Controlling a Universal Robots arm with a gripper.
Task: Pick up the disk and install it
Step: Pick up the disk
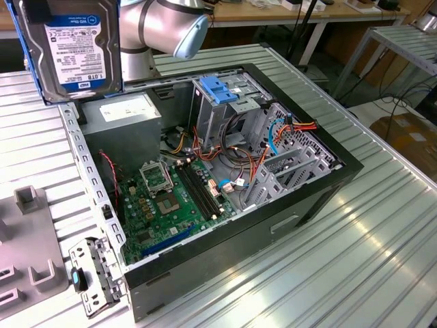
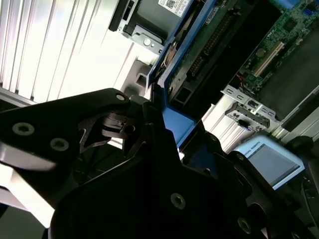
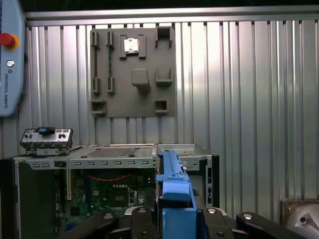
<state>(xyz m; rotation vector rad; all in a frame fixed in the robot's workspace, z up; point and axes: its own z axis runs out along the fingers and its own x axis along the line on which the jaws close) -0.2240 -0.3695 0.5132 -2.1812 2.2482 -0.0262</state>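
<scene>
The hand pinches the disk by its blue rails, high above the open computer case mid-bench. Inside the case sit the power supply, drive cage and tangled cables.

Exterior view: raised, oblique, looking down across the desk into the open computer case. Both wrist views: close behind the hand, facing that case. Shared by all three: disk, motherboard.

Bright light — white glare on the ribbed table, foreground shadowed.
</scene>
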